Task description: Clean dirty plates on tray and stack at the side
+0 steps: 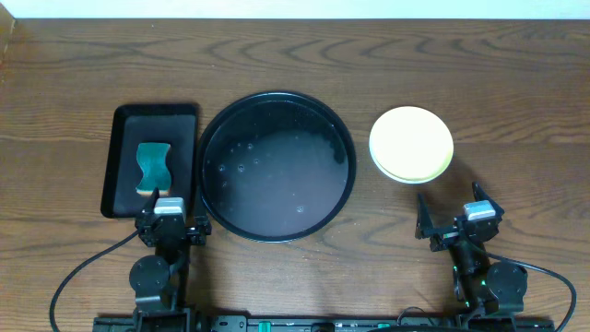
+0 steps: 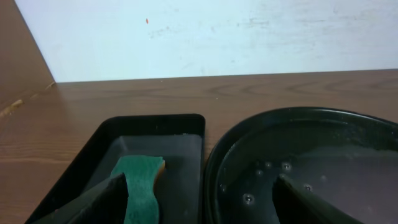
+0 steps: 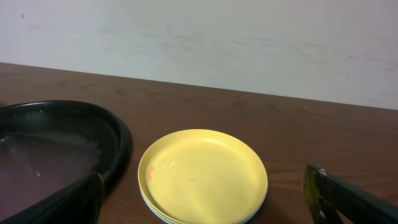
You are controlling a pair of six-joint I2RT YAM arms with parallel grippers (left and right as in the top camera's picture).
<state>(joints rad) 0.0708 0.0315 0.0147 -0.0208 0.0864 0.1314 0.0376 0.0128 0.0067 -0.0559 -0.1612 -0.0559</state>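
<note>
The plates (image 1: 411, 144) stand in one stack on the wood to the right of the tray, the pale yellow one on top with faint reddish marks, mint edges under it; the stack shows in the right wrist view (image 3: 203, 176). The round black tray (image 1: 277, 165) holds no plates, only a wet film and droplets; its rim shows in the left wrist view (image 2: 214, 163). My left gripper (image 1: 172, 221) is open and empty at the tray's near left. My right gripper (image 1: 454, 219) is open and empty, just in front of the stack.
A smaller black rectangular tray (image 1: 124, 159) lies left of the round tray with a green sponge (image 1: 154, 167) in it, seen in the left wrist view (image 2: 140, 180) too. A pale wall runs behind the table's far edge.
</note>
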